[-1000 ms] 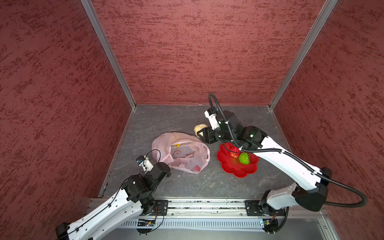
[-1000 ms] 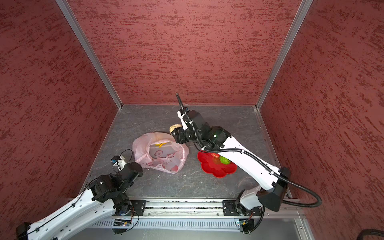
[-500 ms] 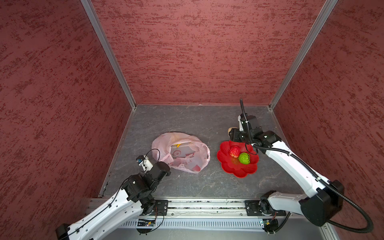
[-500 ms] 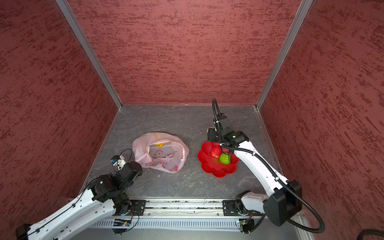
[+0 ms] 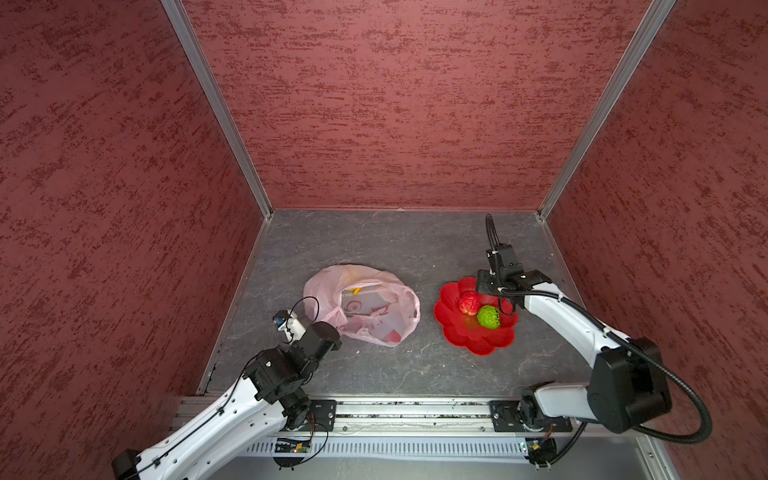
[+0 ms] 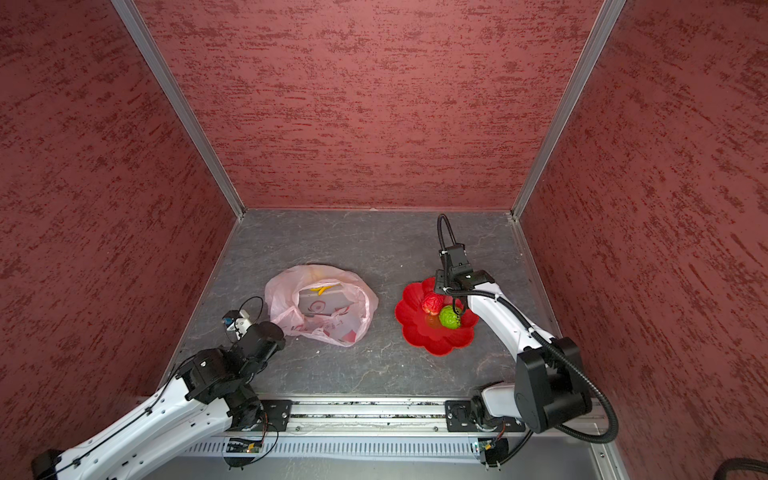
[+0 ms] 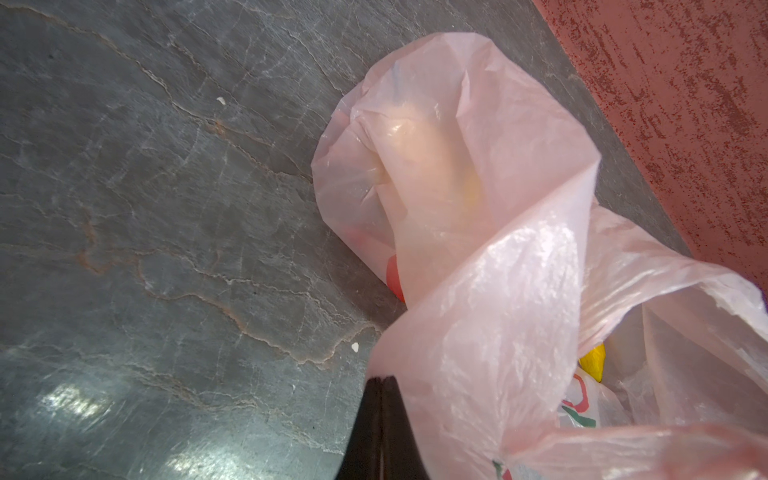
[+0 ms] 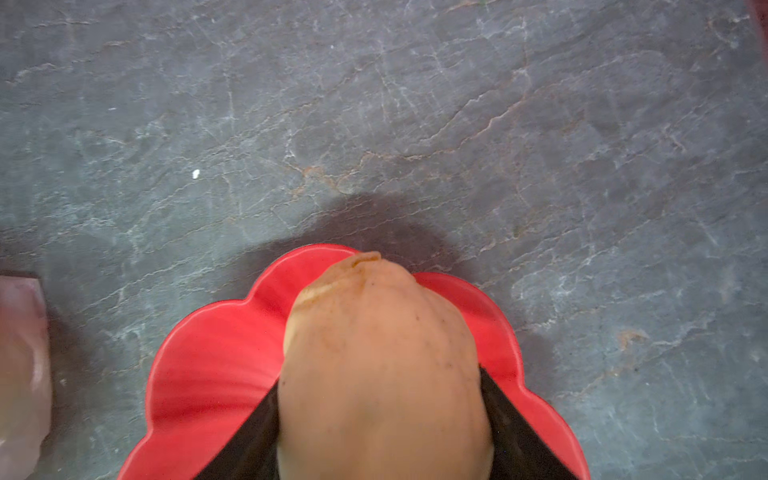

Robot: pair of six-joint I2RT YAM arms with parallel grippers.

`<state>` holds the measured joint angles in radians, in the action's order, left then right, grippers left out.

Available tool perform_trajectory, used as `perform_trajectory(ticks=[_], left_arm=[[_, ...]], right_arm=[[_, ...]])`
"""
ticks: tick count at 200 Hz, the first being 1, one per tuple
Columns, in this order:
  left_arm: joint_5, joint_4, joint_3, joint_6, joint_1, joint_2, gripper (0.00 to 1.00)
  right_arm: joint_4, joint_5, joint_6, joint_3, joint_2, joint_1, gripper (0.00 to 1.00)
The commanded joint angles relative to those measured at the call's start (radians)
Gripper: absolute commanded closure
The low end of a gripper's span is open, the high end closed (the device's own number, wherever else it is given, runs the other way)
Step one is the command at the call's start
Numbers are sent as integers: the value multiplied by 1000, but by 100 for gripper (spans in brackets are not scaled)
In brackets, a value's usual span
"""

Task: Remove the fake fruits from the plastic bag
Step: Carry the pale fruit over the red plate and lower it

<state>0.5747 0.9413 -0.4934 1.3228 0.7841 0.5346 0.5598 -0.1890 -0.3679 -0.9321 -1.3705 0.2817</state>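
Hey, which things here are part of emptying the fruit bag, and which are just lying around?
Job: plastic bag, pinched by left gripper; beige fruit in right gripper; red fruit; green fruit; yellow fruit inside bag; red flower-shaped plate under two fruits.
Lying about: white crumbs on table.

Both top views are bright, evenly lit from overhead and sharp, with only faint, soft shadows on the table (image 5: 374, 374). In the left wrist view, white glare patches sit at the lower left, and the plastic bag (image 7: 498, 332) gleams at centre right. In the right wrist view the near beige fruit (image 8: 382, 374) looks soft-focused, with a dim round shadow above it. The left edge is smeared.
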Motion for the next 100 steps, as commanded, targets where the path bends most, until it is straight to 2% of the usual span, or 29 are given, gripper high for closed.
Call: perform_trajectory(ticks=[1, 100], left_arm=[[-7, -10, -3, -28, -9, 2, 100], [-24, -15, 10, -36, -23, -7, 100]], right_arm=[[-55, -46, 29, 7, -23, -11, 49], [-76, -40, 10, 57, -52, -13, 48]])
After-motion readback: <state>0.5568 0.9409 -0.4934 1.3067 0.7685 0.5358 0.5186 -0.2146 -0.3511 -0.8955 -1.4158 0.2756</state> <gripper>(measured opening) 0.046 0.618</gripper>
